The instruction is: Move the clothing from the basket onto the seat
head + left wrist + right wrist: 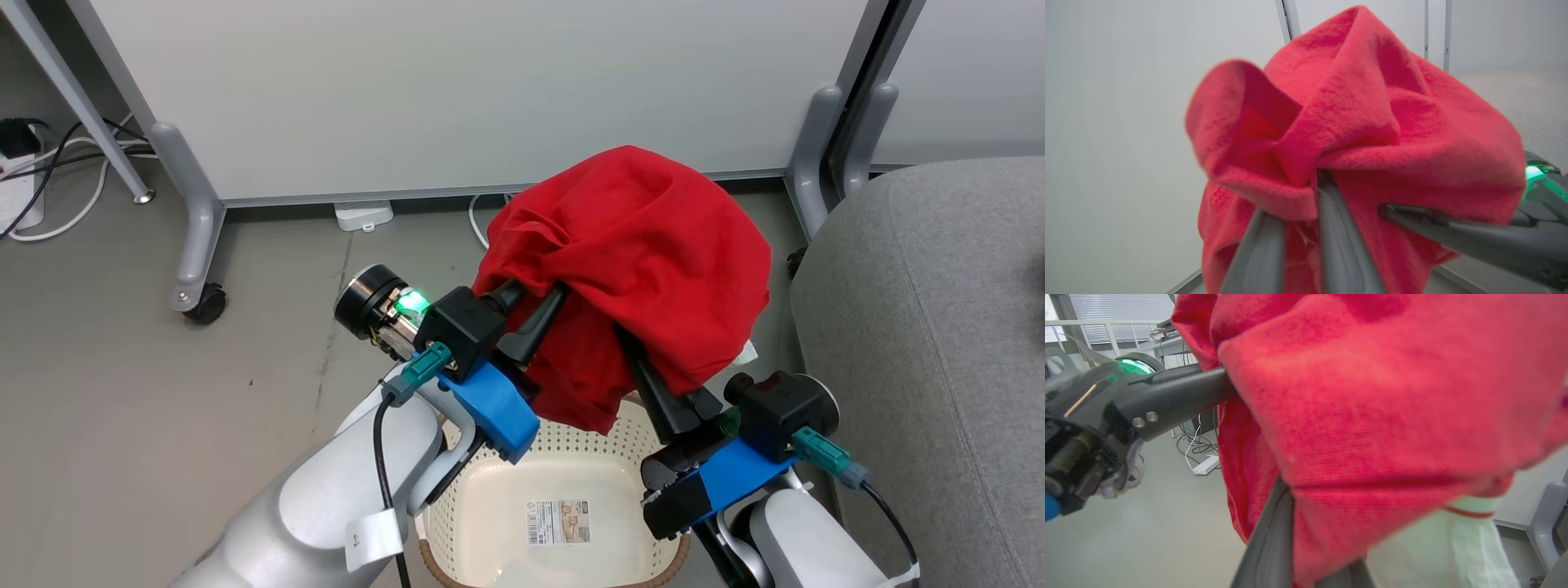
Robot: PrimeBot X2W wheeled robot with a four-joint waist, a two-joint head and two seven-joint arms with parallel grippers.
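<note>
The seat (pixel 922 327) lies to my right, its grey cushion beside the basket and bare where it shows. It is the drop zone. The white partition (pixel 457 90) closes off the far side. One of its grey legs (pixel 816 155) stands near the seat's far corner, so I judge that any transfer should stay on the near side of it.

The clothing (pixel 645 245) hangs as one red bundle above the basket (pixel 490 523), clear of the rim except for a low tail just over the far wall. A pale panel shows under the red in the right wrist view.

The left tool (pixel 1298 228) is closed on a pinched fold at the bundle's left. The right tool (pixel 645 367) is closed on cloth at the bundle's underside. Two grips spread the load and keep the bundle from sagging.

The basket bottom shows a barcode sticker (pixel 559 523) and no garments. A power strip (pixel 363 215) and cables (pixel 57 163) lie on the floor (pixel 122 392), well apart.
</note>
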